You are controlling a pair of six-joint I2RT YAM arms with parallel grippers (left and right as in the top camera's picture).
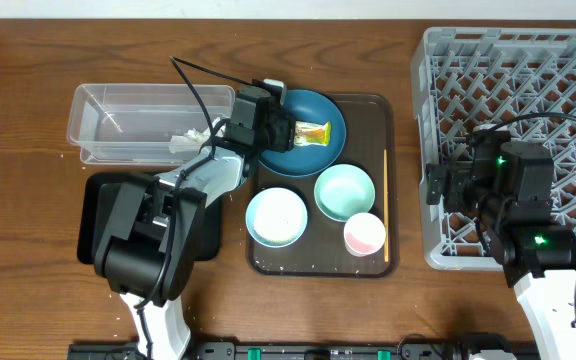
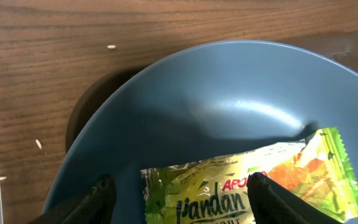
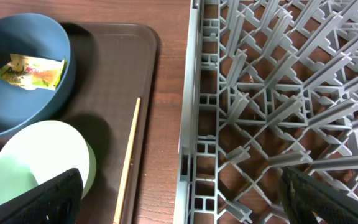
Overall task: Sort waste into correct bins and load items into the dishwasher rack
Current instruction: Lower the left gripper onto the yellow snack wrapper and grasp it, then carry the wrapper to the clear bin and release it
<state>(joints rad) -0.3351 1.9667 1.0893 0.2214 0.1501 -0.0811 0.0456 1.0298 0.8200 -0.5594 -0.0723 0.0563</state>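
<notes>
The yellow-green snack wrapper (image 1: 312, 133) (image 2: 253, 180) lies in the dark blue bowl (image 1: 318, 160) (image 2: 229, 106) on the brown tray. My left gripper (image 1: 288, 130) (image 2: 182, 202) is open and low inside the bowl. Its fingers (image 2: 98, 199) straddle the wrapper's left part, and a gap shows beside the left finger. My right gripper (image 1: 436, 187) (image 3: 188, 205) hangs open over the left edge of the grey dishwasher rack (image 1: 518, 70) (image 3: 278, 93), holding nothing. The mint-green bowl (image 1: 344, 192) (image 3: 36, 162), white bowl (image 1: 276, 216), pink cup (image 1: 364, 234) and a chopstick (image 1: 385, 205) (image 3: 128, 162) rest on the tray.
The clear tub (image 1: 128, 105) stands left of the blue bowl with a white paper scrap (image 1: 183, 140) in it. My left arm covers most of the black tray (image 1: 96, 200). The brown tray (image 1: 373, 120) lies between tub and rack. Loose rice grains (image 2: 111, 46) dot the table.
</notes>
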